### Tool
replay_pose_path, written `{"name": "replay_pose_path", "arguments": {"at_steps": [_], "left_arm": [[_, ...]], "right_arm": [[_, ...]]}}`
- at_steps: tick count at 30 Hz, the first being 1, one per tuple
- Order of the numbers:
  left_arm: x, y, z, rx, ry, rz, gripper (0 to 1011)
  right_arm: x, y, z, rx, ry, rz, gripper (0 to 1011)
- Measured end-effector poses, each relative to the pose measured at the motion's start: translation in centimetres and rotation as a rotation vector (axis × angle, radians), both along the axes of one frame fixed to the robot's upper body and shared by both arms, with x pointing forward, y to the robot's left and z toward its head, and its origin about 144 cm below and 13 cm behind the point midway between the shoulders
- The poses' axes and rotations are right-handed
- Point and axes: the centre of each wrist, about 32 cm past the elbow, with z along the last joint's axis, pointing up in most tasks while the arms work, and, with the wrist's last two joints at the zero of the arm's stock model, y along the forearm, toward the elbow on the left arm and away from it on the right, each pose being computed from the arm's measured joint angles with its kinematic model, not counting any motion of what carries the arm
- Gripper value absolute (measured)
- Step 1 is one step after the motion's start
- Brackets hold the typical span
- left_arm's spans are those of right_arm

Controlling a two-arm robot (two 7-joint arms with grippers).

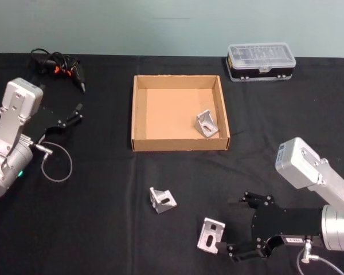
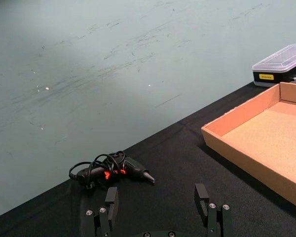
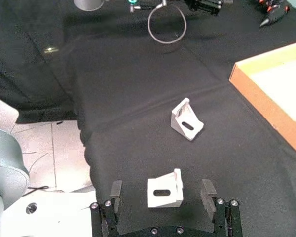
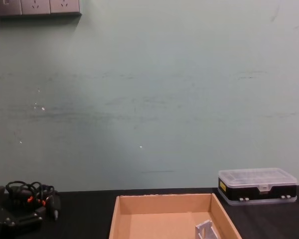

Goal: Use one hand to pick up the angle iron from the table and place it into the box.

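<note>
The right gripper (image 1: 238, 225) sits low at the near right of the black counter (image 1: 103, 229), its fingers (image 3: 207, 190) spread wide. In the right wrist view they stand on either side of the nearest angle iron (image 3: 165, 188) with a gap on each side, so nothing is clamped. In the head view this angle iron (image 1: 211, 235) lies at the gripper's fingertips, on the side towards the middle of the counter.

A second angle iron (image 1: 162, 200) lies farther in and to the left, apart from the first and between it and the box (image 1: 139, 114). The box's low near wall faces both pieces, with bare cloth in front of it. A third angle iron (image 1: 206, 124) rests inside the box, near its right wall and close to the near right corner.

Beyond the box's far right corner stands a clear-lidded plastic case (image 1: 261, 61) on a black base. At the far left of the counter lies a black corded tool (image 1: 60, 66) with orange marks, its cable bundled beside it.

The left gripper (image 1: 74, 114) hovers at the left, well away from the box, fingers (image 2: 111, 198) wide and holding nothing.

Count: three angle irons, one box, one plastic case, one corded tool
</note>
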Motion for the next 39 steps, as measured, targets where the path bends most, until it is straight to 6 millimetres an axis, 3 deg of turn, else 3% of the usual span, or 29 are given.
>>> {"name": "replay_pose_path", "arguments": {"at_steps": [22, 39], "left_arm": [[0.0, 0.0, 0.0, 0.0, 0.0, 0.0, 1011], [0.0, 0.0, 0.0, 0.0, 0.0, 0.0, 1011]], "right_arm": [[1.8, 1.2, -2.9, -0.03, 0.061, -0.01, 1004], [2.1, 1.6, -4.0, -0.028, 0.056, -0.028, 1004]]}}
